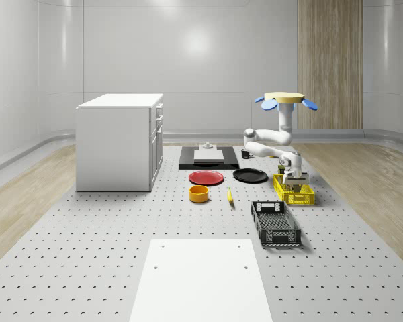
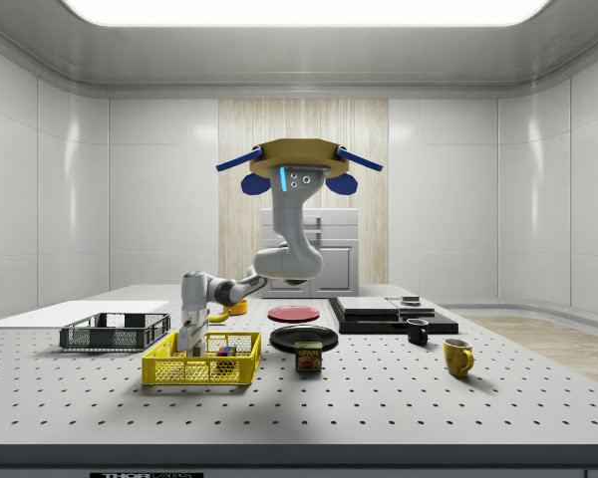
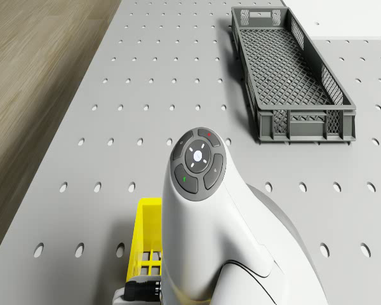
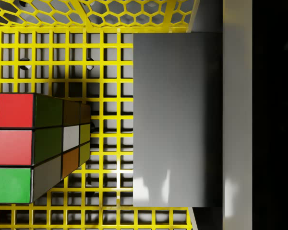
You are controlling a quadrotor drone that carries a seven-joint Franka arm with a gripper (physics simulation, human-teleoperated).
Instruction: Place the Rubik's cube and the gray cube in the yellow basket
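Drone: the blue-rotored quadrotor drone (image 2: 299, 167) hovers above the perforated grey tabletop (image 1: 107, 241), near its right edge in the whole-scene view, beside the yellow plastic mesh basket (image 2: 200, 368).
Gripper: the gripper (image 2: 189, 344) is lowered into the basket; it is closed on the plain gray cube (image 4: 177, 120).
Rubik's cube: the multicoloured Rubik's cube (image 4: 36, 146) rests on the basket floor, just beside the gray cube.
Handling: both cubes look rigid and light; flat opposite faces offer the surest hold.
Neighbour: a dark grey lattice crate (image 3: 292, 73) stands near the basket.
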